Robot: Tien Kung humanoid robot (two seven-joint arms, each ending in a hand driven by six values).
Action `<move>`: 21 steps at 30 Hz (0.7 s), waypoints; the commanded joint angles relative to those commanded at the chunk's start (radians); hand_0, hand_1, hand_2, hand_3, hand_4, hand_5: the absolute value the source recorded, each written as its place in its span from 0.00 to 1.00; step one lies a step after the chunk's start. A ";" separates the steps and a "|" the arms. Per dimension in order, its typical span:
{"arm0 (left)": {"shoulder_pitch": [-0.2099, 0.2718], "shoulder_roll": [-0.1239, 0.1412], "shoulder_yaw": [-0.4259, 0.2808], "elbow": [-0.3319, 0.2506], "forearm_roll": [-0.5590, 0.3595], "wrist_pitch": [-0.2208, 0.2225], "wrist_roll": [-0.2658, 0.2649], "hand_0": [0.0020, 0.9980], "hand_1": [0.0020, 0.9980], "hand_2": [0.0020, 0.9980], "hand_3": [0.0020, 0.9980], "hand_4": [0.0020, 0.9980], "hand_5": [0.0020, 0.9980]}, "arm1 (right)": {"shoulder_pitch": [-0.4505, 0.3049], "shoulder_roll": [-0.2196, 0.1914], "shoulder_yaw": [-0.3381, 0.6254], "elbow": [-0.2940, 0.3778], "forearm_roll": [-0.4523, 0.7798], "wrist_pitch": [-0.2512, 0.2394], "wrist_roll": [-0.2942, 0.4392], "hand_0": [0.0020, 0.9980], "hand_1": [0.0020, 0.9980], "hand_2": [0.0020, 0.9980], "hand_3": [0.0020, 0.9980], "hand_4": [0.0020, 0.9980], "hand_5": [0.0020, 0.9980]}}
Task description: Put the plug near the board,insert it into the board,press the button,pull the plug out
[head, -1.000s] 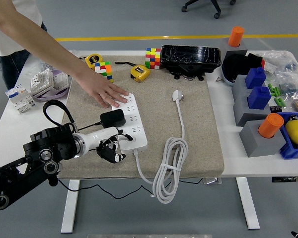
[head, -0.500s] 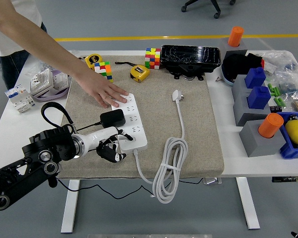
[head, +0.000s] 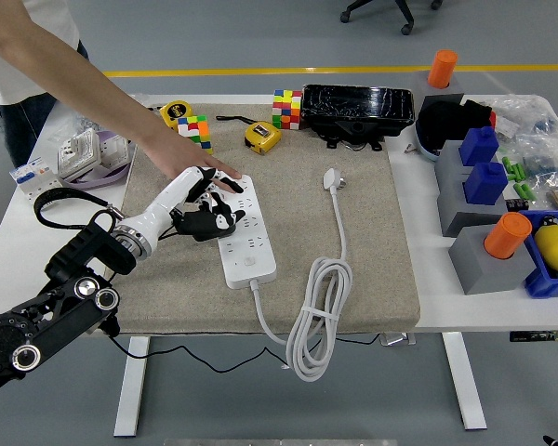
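A white power strip lies on the beige mat, its own cord coiled at the front with a white plug lying loose. A black plug sits at the strip's left edge, partly hidden. My left hand reaches in from the lower left, its fingers above the black plug. A person's hand rests flat on the strip's far end, partly hidden by my fingers.
Two colour cubes, two yellow tape measures, and a black box line the mat's far edge. Blue and grey blocks with orange cylinders stand at the right. White sockets lie at the left.
My left hand has risen from the strip's front left corner and moved away from me over the black plug. The person's hand has stayed on the strip.
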 joint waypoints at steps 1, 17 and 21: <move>-0.003 -0.004 -0.002 0.013 0.023 0.019 -0.004 0.35 0.33 0.45 0.53 0.80 0.14 | 0.001 0.000 0.000 0.000 0.000 0.000 0.000 0.67 0.68 0.67 0.56 0.92 0.51; -0.036 -0.040 0.028 0.145 0.195 -0.061 0.160 0.64 0.76 0.75 0.77 1.00 0.22 | 0.002 0.001 0.001 -0.001 0.002 0.001 0.000 0.67 0.68 0.67 0.56 0.92 0.51; -0.039 -0.043 0.039 0.156 0.192 -0.063 0.164 0.64 0.76 0.75 0.77 1.00 0.22 | 0.003 0.000 0.000 -0.001 0.002 0.001 0.000 0.67 0.68 0.67 0.56 0.92 0.51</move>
